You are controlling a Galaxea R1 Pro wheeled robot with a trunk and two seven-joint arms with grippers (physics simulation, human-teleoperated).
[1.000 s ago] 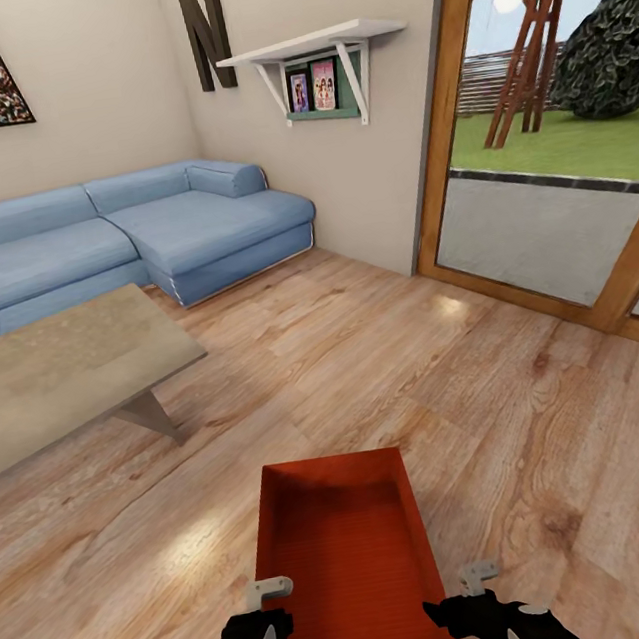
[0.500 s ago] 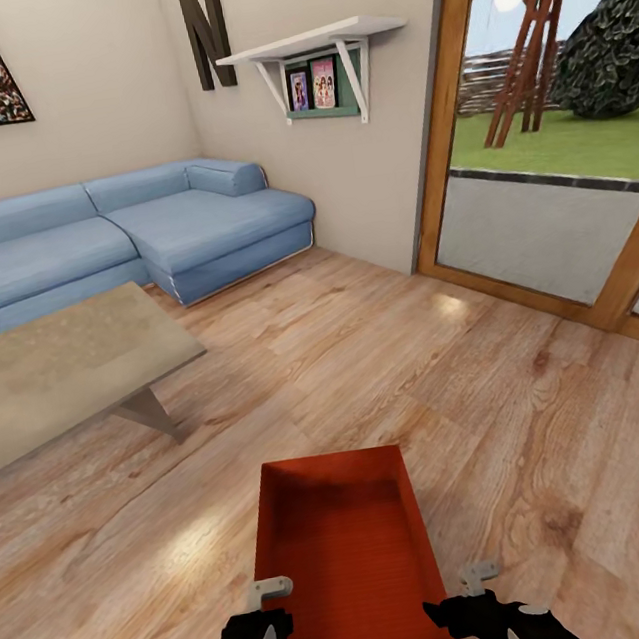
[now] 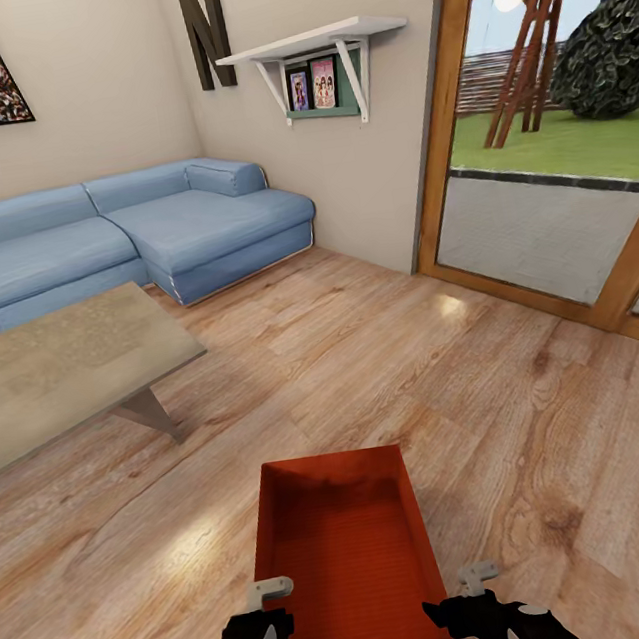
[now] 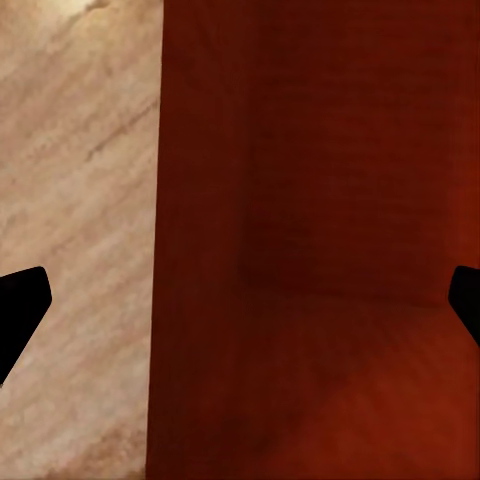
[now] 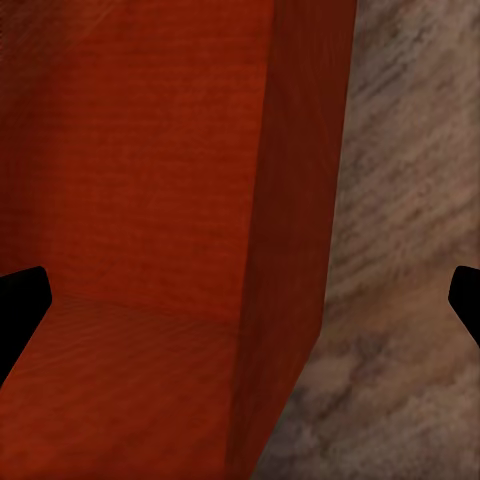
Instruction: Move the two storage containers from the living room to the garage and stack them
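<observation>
One orange-red storage container [image 3: 346,558] sits on the wood plank floor [image 3: 493,408], two grippers beside it, the left gripper [image 3: 260,620] and the right gripper [image 3: 487,595]. Beyond the container: one blue sofa [image 3: 117,235], one low table [image 3: 54,370], one wall shelf [image 3: 318,42] with two framed pictures [image 3: 313,88], one letter N [image 3: 206,32].

I'm looking into a home's living room: a blue corner sofa [image 3: 126,229] against beige walls, a low coffee table [image 3: 59,374] on light wood plank floor [image 3: 387,371], a white wall shelf [image 3: 318,42] with framed photos, a big letter N [image 3: 206,32], and wood-framed glass doors [image 3: 539,149] facing a garden lawn.
</observation>
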